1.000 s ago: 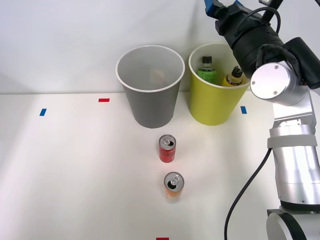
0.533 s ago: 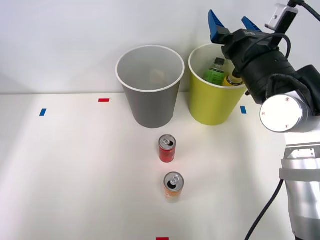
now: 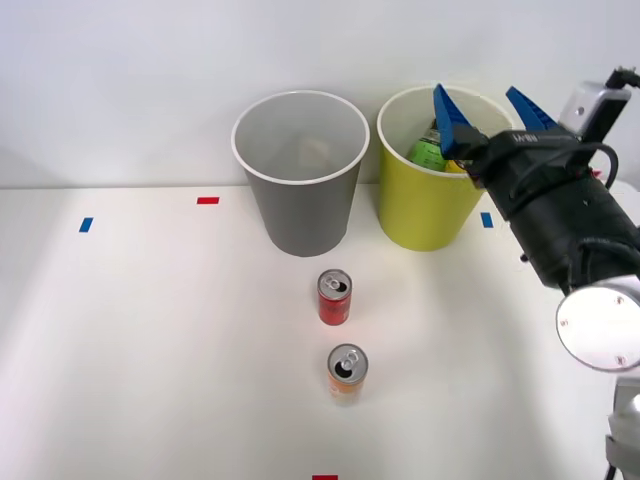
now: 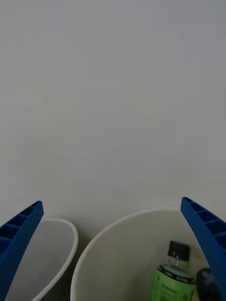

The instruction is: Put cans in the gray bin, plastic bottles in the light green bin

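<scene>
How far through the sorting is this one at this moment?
About half done. Both bottles, the green-label one and the amber one, sit in the light green bin. The right gripper is open and holds nothing. Still left: the red can and orange can stand on the table, outside the gray bin.

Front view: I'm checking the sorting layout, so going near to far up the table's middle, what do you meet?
Orange can → red can → gray bin.

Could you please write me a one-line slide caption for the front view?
Open right gripper at the light green bin; red can and orange can wait on the table.
</scene>
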{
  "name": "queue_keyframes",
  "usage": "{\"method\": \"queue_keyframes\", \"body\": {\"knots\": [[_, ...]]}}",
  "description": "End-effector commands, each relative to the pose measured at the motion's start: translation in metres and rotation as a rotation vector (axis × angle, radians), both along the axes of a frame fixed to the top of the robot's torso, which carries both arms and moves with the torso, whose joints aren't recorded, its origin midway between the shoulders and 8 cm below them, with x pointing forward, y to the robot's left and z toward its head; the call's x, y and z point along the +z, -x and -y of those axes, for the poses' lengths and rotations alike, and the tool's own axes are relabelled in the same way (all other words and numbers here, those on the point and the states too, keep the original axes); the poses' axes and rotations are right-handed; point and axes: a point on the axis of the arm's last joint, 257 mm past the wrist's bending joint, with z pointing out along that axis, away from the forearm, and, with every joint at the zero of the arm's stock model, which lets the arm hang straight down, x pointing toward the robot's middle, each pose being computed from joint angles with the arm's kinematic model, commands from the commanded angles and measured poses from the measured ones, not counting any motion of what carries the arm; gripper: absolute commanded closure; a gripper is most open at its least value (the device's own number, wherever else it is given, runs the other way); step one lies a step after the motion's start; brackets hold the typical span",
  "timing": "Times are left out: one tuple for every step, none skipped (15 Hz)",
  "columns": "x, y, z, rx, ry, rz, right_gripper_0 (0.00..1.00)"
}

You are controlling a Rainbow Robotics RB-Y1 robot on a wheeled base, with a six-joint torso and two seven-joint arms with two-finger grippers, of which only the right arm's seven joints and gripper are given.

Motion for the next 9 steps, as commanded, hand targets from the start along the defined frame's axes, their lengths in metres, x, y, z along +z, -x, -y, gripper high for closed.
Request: {"method": "queue_keyframes", "body": {"knots": [[-0.024,0.040,0.011,-0.010,0.026,-0.038,0.00],[-0.034,0.051,0.017,-0.024,0.028,-0.054,0.00],[-0.041,0.059,0.023,-0.039,0.026,-0.066,0.00],[-0.048,0.067,0.028,-0.053,0.022,-0.075,0.00],[-0.058,0.076,0.034,-0.071,0.014,-0.092,0.00],[-0.065,0.081,0.039,-0.087,0.006,-0.103,0.00],[-0.072,0.086,0.044,-0.101,-0.001,-0.113,0.00],[-0.081,0.092,0.050,-0.124,-0.012,-0.127,0.00],[-0.086,0.096,0.054,-0.141,-0.022,-0.134,0.00]]}}
